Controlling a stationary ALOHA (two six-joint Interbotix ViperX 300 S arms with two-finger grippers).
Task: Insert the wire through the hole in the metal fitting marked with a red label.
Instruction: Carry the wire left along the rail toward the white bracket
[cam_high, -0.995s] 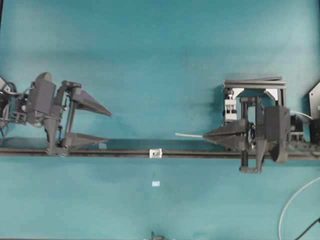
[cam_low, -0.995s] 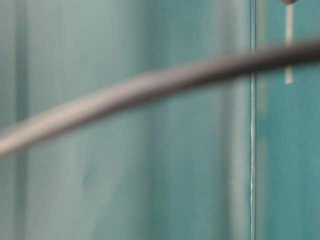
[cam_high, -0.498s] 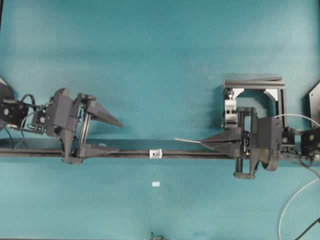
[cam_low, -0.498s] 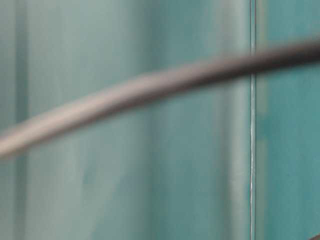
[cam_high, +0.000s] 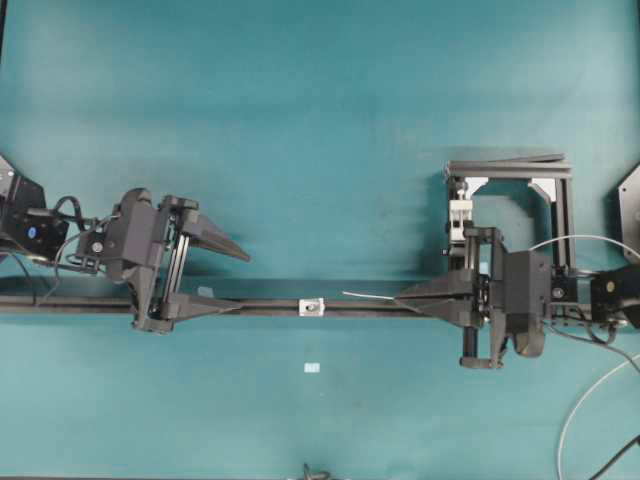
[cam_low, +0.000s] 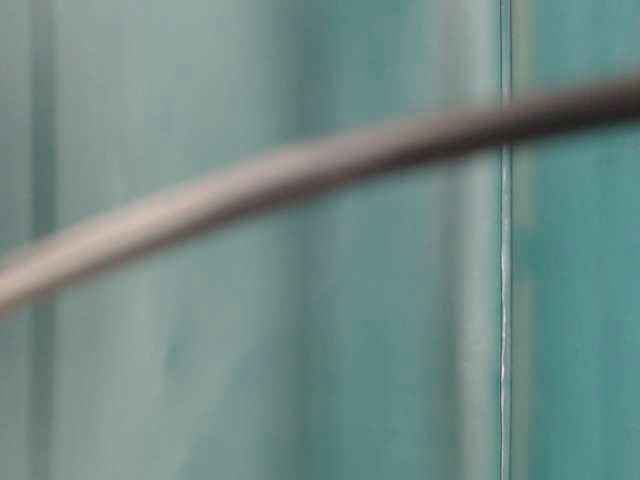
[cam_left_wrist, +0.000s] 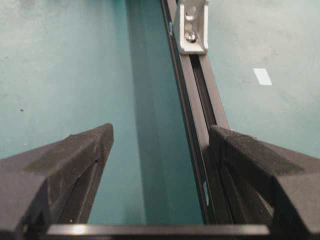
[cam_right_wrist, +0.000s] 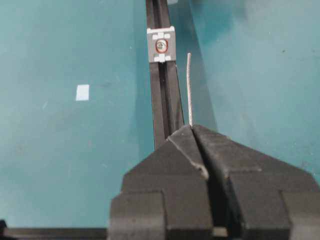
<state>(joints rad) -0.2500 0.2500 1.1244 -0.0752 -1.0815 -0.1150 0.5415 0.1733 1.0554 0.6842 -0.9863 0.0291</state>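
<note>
**Wire pinched in the right jaws, short of the fitting**

The right gripper (cam_high: 402, 297) is clamped on the wire (cam_right_wrist: 189, 90), its two black fingers pressed together with the thin silvery strand sticking out from the seam between them. In the right wrist view the wire runs forward just beside the dark rail (cam_right_wrist: 162, 100), bowing slightly at its free end, which stops near the metal fitting (cam_right_wrist: 161, 45) but a little to the right of it — not touching. The hole (cam_right_wrist: 161, 46), ringed in red, faces the camera at the fitting's centre.

From overhead, the fitting (cam_high: 312, 305) sits on the rail (cam_high: 260, 305) between the two arms. The left gripper (cam_high: 235, 278) stands wide apart, holding nothing — one finger over the teal table (cam_high: 320, 120), the other lying along the rail. A small white patch (cam_high: 311, 368) lies on the table below the fitting.

The table-level view shows only a blurred cable (cam_low: 300, 170) across teal
</note>
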